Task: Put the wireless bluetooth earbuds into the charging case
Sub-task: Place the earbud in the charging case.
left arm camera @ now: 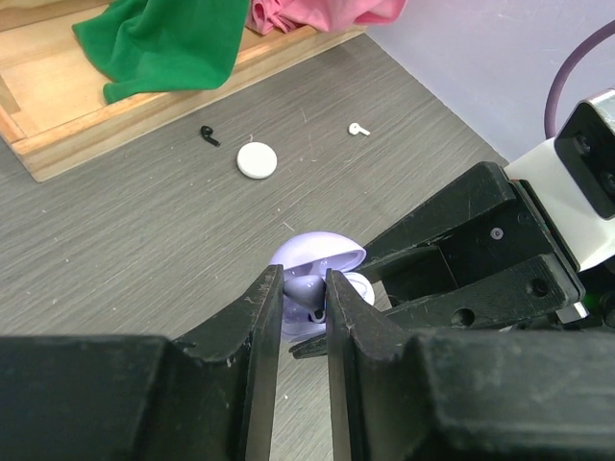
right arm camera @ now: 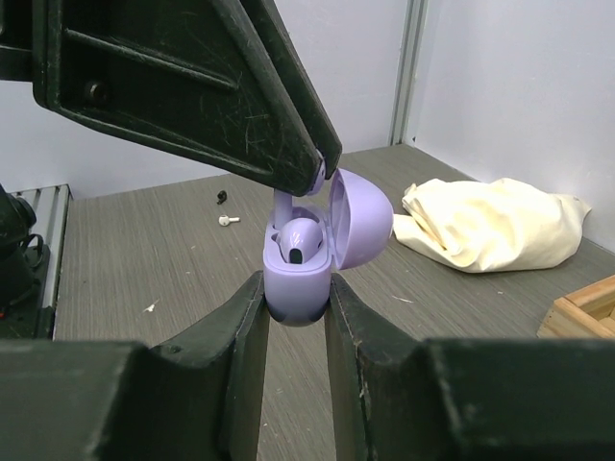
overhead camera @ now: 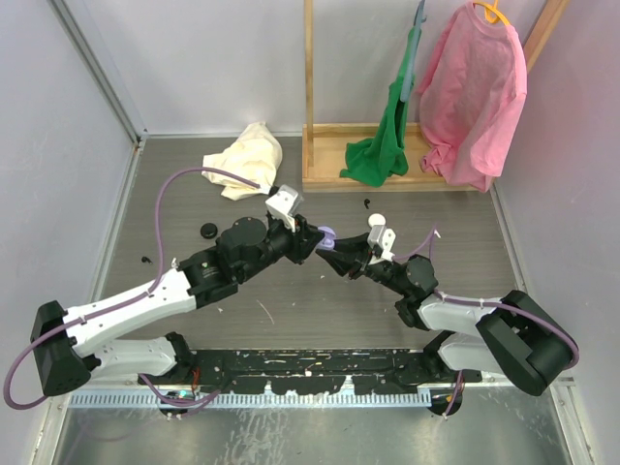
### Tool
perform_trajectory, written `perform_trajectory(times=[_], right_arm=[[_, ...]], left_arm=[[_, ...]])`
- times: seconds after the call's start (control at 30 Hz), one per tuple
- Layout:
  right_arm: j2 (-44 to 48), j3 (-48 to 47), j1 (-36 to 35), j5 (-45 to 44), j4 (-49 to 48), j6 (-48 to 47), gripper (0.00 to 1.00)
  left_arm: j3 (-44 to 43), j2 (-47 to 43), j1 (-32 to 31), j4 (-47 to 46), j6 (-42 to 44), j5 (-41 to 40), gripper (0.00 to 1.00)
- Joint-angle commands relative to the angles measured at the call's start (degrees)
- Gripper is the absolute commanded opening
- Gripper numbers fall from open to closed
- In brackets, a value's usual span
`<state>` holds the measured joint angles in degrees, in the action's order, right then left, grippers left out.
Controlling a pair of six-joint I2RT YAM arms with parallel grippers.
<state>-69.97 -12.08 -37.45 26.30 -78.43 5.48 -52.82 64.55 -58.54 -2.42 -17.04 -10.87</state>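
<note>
Right wrist view, nearest first: right gripper (right arm camera: 296, 284) clenched on the lower shell of the lavender charging case (right arm camera: 293, 296), one finger on each side, case upright and lifted clear of the table (right arm camera: 144, 250). Lid (right arm camera: 363, 223) hinged open, standing to the right. One seated earbud (right arm camera: 301, 238) sits in its well. Left gripper (right arm camera: 324, 170) comes in from above, tips right at the case mouth, a lavender stem running down from them into the other well. Behind on the table: cream cloth (right arm camera: 490, 226) to the right. Left wrist view, nearest first: left fingers nearly together, the second earbud (left arm camera: 307, 289) filling the narrow gap between the tips but not pinched by the pads. Case and open lid directly beneath, the right arm's black fingers reaching in from the right. Farther out on the grey table, well apart from the case: white disc (left arm camera: 257, 159), black earbud (left arm camera: 209, 135) just left of it, white earbud (left arm camera: 358, 128) to its right. Farthest: wooden base (left arm camera: 58, 144) with green cloth (left arm camera: 163, 43) and pink cloth (left arm camera: 317, 12) draped onto it. Top external: both arms meet mid-table, case between them.
</note>
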Motion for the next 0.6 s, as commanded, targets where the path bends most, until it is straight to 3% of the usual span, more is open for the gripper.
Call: perform_trajectory(times=[0.0, 0.3, 0.57], right_arm=[[1.5, -1.6, -0.3, 0.0, -4.2, -0.6, 0.01], [0.6, -1.7, -0.3, 0.1, -5.6, 0.4, 0.01], [0.2, -1.4, -0.3, 0.5, -5.7, 0.5, 0.01]], left_arm=[[-3.2, -0.5, -0.5, 0.0, 0.6, 1.3, 0.26], [-5.4, 0.7, -0.4, 3.1, -0.7, 1.0, 0.30], [-6.5, -2.6, -0.5, 7.1, -1.4, 0.7, 0.46]])
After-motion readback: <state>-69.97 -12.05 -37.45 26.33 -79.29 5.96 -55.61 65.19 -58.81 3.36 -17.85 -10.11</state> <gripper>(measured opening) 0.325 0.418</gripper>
